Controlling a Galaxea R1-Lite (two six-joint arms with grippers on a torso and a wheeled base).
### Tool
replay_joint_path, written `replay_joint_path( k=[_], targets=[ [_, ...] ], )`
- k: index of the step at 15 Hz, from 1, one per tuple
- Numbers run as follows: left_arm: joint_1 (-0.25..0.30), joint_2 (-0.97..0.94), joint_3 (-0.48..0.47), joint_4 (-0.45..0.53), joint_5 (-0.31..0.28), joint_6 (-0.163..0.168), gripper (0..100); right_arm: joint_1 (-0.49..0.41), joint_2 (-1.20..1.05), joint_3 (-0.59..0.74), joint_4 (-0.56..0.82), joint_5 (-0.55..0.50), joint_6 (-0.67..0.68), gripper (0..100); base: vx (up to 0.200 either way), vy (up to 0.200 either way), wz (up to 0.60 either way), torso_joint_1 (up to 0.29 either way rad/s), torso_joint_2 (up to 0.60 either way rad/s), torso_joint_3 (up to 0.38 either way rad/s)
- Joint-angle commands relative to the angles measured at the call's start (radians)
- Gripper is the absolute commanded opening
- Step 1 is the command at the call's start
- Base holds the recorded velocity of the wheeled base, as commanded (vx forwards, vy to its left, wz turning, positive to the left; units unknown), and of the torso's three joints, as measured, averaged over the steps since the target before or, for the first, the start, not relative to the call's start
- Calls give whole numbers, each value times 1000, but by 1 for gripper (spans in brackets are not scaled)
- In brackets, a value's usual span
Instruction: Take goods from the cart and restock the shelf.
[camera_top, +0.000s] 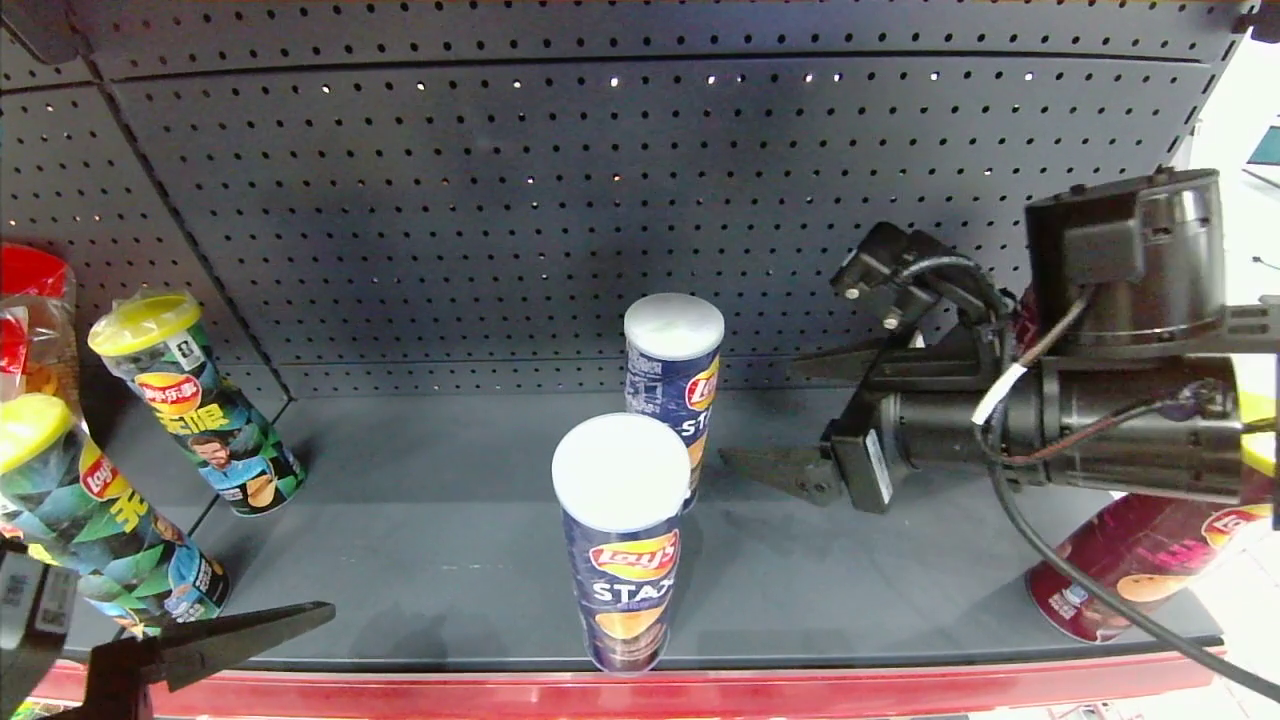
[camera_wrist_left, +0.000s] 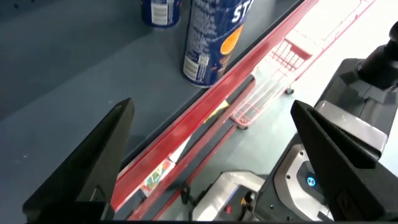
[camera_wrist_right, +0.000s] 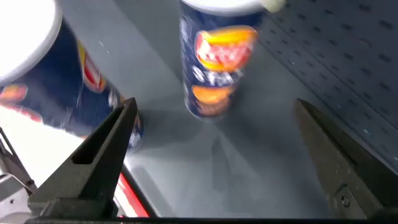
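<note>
Dark grey pegboard-backed shelf (camera_top: 420, 520) is already carrying stock: two blue cans in the middle (front blue can (camera_top: 625, 560) at the red lip, rear blue can (camera_top: 672, 385) near the pegboard), two green cans (camera_top: 200, 410) at the left and two maroon cans (camera_top: 1130, 570) at the right. Right gripper (camera_top: 760, 415) is hanging just beside the rear blue can, fingers spread and holding nothing; left gripper (camera_wrist_left: 211, 106) is hovering low off the shelf's front edge, likewise spread and empty, with the cart (camera_wrist_left: 292, 53) below. I am judging the restock partway along, with bare shelf lying between the groups and no item in hand.
</note>
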Motion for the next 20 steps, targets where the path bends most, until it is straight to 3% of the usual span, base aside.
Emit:
replay_joint_path(
  k=[1,7,14,17,20],
  targets=[
    [10,52,-6,-1,2,0,100,-25,-103,51,-2,-6,0,100,0,0,0,0,0,0],
    [36,121,-14,-6,0,0,100,-54,-282,180,-4,-10,0,100,0,0,0,0,0,0],
    [63,244,-40,-7,3,8,100,-65,-890,548,-1,2,14,100,0,0,0,0,0,0],
    [63,331,-86,-9,5,13,100,-169,-1055,606,2,-16,75,100,0,0,0,0,0,0],
    [61,454,-155,-9,31,65,100,-341,-1133,608,2,-128,164,100,0,0,0,0,0,0]
  ],
)
